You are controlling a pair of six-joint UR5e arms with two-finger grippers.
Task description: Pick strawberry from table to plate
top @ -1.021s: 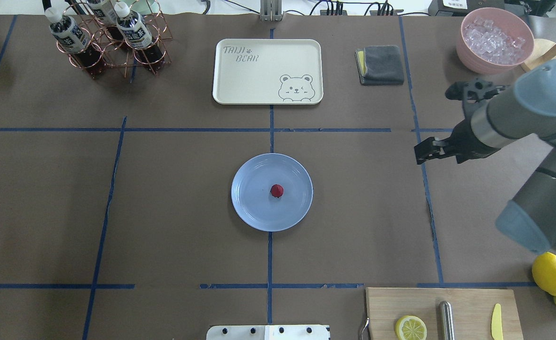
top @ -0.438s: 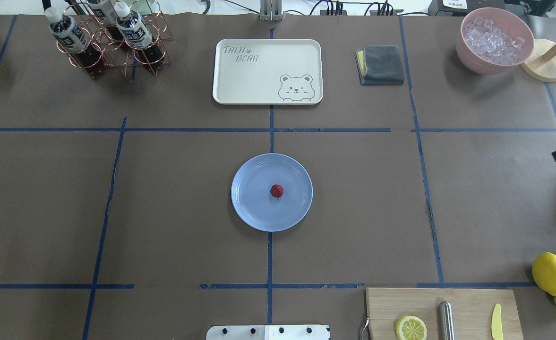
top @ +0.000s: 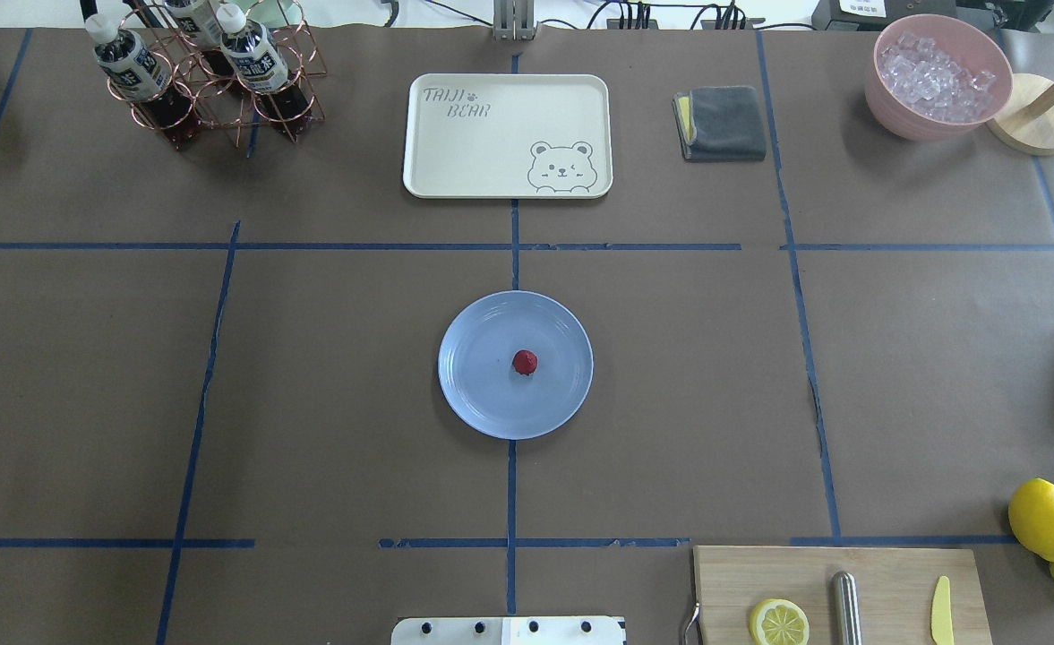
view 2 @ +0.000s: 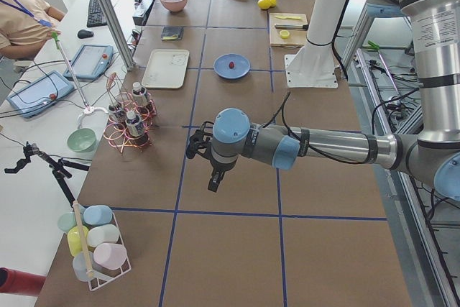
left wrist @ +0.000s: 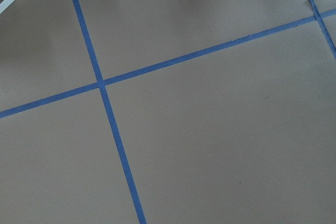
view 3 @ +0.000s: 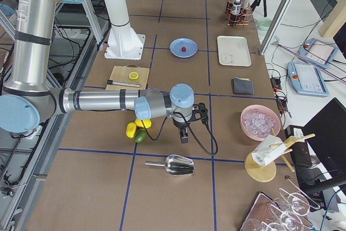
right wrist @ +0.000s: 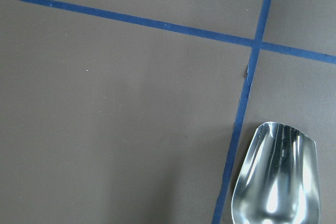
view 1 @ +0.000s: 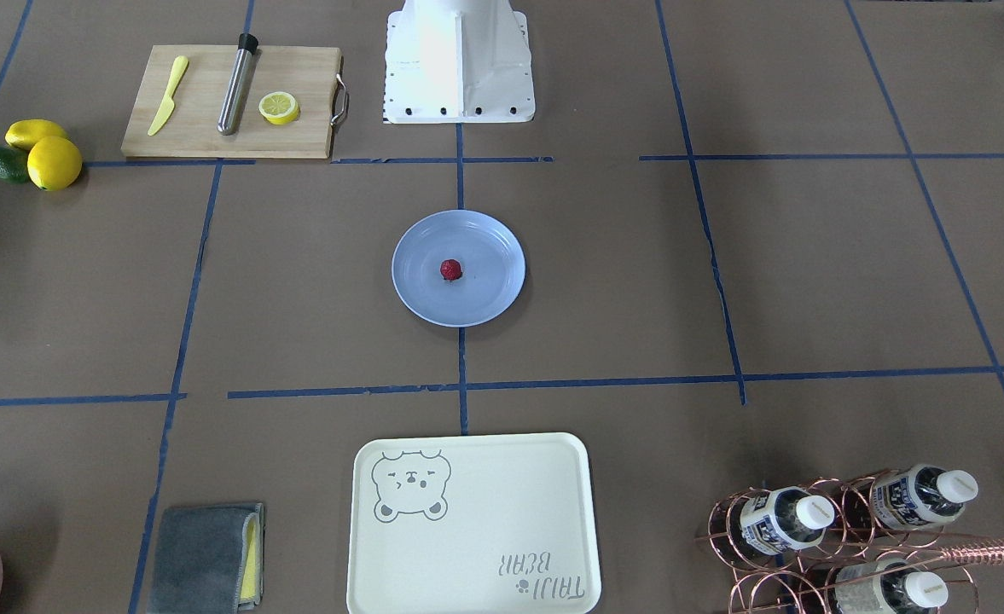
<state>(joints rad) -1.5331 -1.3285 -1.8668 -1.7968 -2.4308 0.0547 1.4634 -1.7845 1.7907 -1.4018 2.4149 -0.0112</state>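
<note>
The strawberry (top: 525,362), small and dark red, lies near the middle of the light blue plate (top: 473,399) at the centre of the brown paper table (top: 312,358). The front-facing view shows the same strawberry (view 1: 451,269) on the plate (view 1: 416,294). Neither gripper appears overhead. My left gripper (view 2: 212,181) hangs over bare table far out on the left. My right gripper (view 3: 185,138) hangs far out on the right, near the lemons. Both are open. Both wrist views show paper and tape, with a white frame edge in the left one and the metal scoop in the right.
A cream bear tray (top: 507,134), a grey cloth (top: 724,123), a pink ice bowl (top: 938,76) and a copper bottle rack (top: 213,81) line the far side. A cutting board (top: 840,596) and lemons (top: 1043,518) sit near right. A metal scoop (right wrist: 278,177) lies below the right wrist.
The right arm has pulled back to the right and left the overhead view. The strawberry and plate have not moved.
</note>
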